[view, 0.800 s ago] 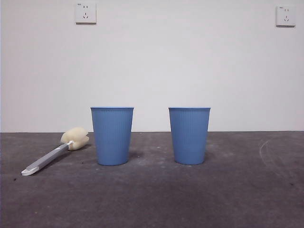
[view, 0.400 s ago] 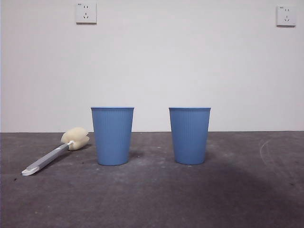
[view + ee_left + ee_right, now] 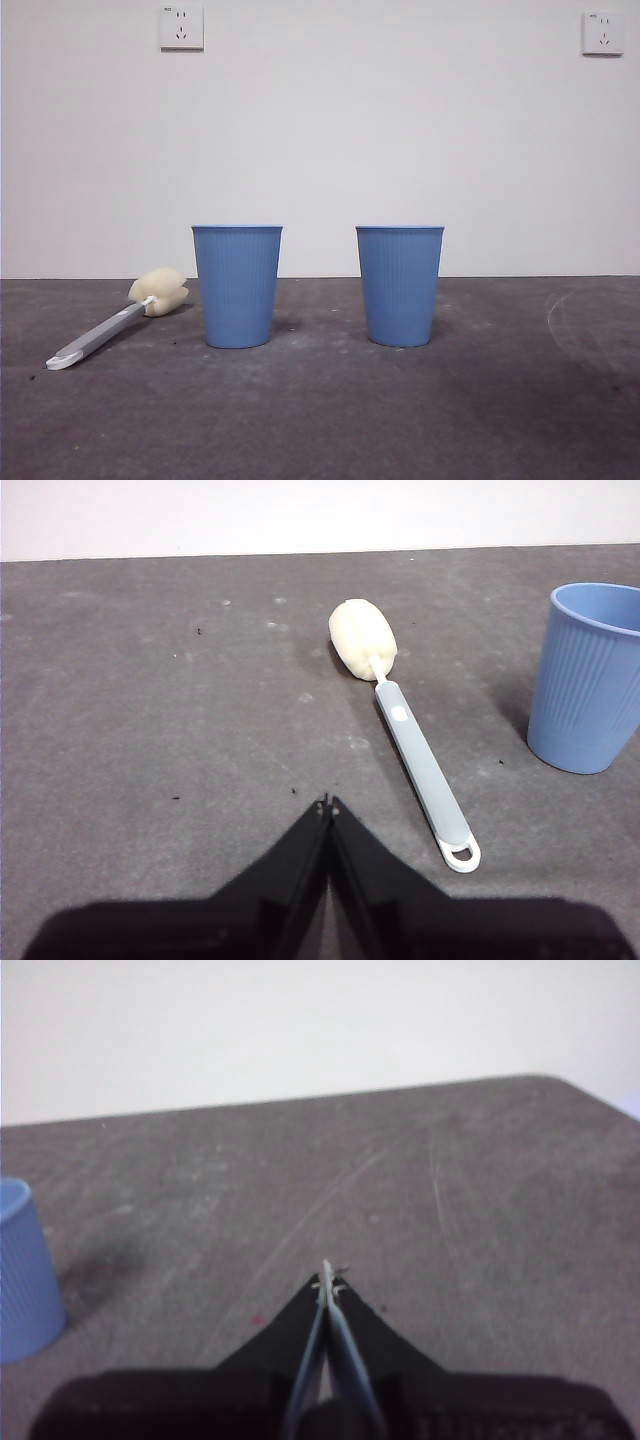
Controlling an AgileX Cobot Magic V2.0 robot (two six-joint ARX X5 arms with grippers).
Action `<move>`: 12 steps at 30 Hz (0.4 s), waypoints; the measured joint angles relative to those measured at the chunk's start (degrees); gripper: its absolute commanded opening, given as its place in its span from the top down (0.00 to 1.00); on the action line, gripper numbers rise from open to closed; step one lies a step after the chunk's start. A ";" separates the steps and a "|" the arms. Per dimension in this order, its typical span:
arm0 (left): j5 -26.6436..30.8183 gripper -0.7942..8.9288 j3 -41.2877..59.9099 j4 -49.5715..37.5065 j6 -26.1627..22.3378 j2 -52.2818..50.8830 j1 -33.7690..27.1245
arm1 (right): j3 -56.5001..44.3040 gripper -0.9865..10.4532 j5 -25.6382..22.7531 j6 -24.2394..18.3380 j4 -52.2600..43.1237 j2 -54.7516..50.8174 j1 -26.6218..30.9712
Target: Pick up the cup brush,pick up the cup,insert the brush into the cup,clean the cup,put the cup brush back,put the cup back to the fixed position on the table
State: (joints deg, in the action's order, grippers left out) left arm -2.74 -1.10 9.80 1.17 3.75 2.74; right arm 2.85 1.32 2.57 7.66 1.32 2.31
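The cup brush (image 3: 112, 321) lies flat on the table (image 3: 320, 420) at the left, its cream sponge head toward the wall. Two blue ribbed cups stand upright: the left cup (image 3: 237, 286) next to the brush and the right cup (image 3: 400, 286). Neither arm shows in the front view. My left gripper (image 3: 328, 804) is shut and empty, above the table a little short of the brush (image 3: 405, 736); the left cup (image 3: 588, 678) is off to the side. My right gripper (image 3: 327, 1278) is shut and empty over bare table, with a cup (image 3: 25, 1270) at the picture's edge.
A white wall stands behind the table with two sockets, one (image 3: 181, 27) and the other (image 3: 602, 33), high up. The table's far right corner (image 3: 560, 1085) shows in the right wrist view. Pale scuff arcs (image 3: 560, 320) mark the right side.
A dark shadow on the table's front has drifted to the right and thinned. The cups and the brush have not moved.
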 measured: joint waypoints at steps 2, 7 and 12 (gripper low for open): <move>0.00 0.92 0.00 0.00 0.00 0.00 0.00 | -1.42 0.91 0.09 0.04 1.01 -0.74 0.00; 0.00 0.92 0.00 0.00 0.00 0.04 0.00 | -1.51 0.91 0.17 0.20 3.13 -0.76 -0.02; 0.00 0.92 0.00 0.00 0.00 0.04 0.00 | -1.51 0.91 0.15 0.22 3.19 -0.74 -0.02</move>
State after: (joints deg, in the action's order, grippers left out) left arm -2.74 -1.10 9.80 1.17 3.79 2.74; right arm 1.34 1.48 2.79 10.85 0.58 2.28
